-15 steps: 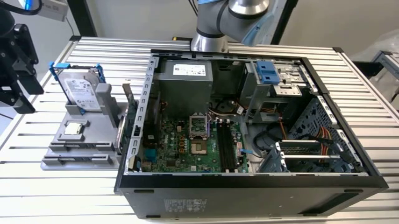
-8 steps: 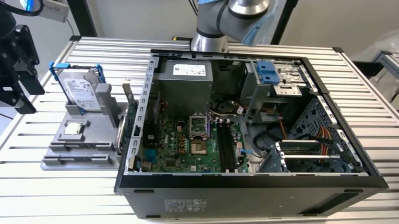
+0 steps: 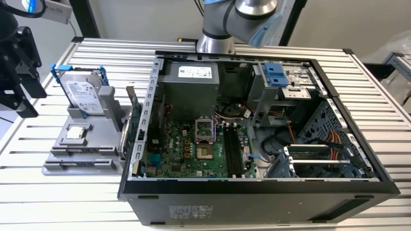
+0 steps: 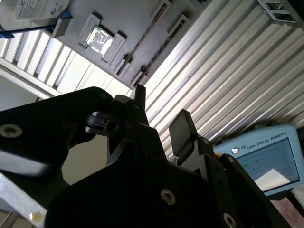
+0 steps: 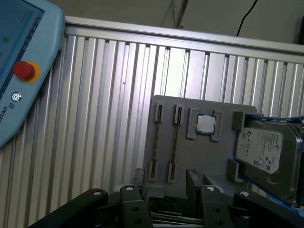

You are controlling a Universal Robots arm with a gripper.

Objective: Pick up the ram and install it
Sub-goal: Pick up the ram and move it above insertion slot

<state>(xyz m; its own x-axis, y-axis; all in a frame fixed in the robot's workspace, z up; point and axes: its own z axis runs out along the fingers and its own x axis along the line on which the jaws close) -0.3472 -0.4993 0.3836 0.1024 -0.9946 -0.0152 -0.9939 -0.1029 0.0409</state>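
The ram (image 5: 175, 142) is a thin dark stick seen edge-on, standing in a slot pair of the grey parts holder (image 5: 209, 156). In the second wrist view the ram (image 4: 142, 40) shows as a dark line on the same holder (image 4: 128, 19). My gripper (image 5: 165, 183) hangs well above the holder, apart from it. Its black fingers (image 4: 180, 128) stand open around the gripper's (image 4: 159, 107) empty gap. In the exterior view the holder (image 3: 77, 149) sits left of the open computer case (image 3: 257, 187). The motherboard's long black memory slots (image 3: 234, 149) lie inside the case.
A silver hard drive in a blue frame (image 3: 83, 94) and a small square processor chip (image 5: 205, 124) share the holder. A teach pendant (image 5: 19, 71) lies beside the ribbed metal table (image 5: 95, 118). The arm's base (image 3: 215, 43) stands behind the case. A black device (image 3: 16, 67) fills the exterior view's left edge.
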